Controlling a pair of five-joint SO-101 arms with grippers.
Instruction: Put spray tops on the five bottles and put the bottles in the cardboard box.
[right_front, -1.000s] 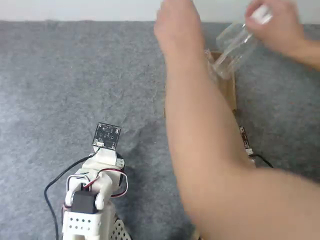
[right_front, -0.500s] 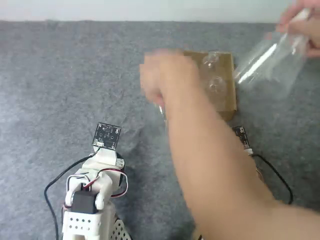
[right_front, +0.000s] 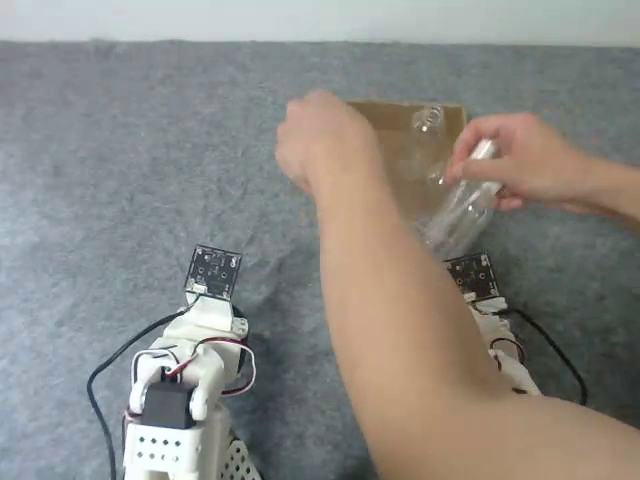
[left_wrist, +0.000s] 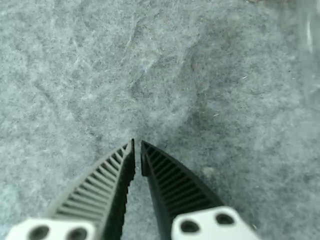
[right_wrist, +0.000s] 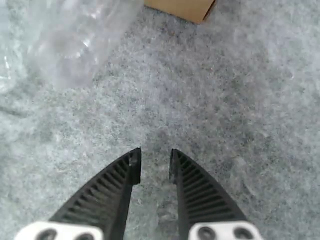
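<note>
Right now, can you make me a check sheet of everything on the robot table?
Surface: grey felt table cover.
Job's things: brown cardboard box with a clear plastic bottle inside; a person's hand holds a second clear bottle, tilted, at the box's near edge; their other hand is beside the box.
Clutter: nothing seen.
Grippers: left gripper shut, empty; right gripper slightly open, empty; both over felt.
Cables: black cable beside the left arm's base; another black cable by the right arm.
Surroundings: pale wall behind.
</note>
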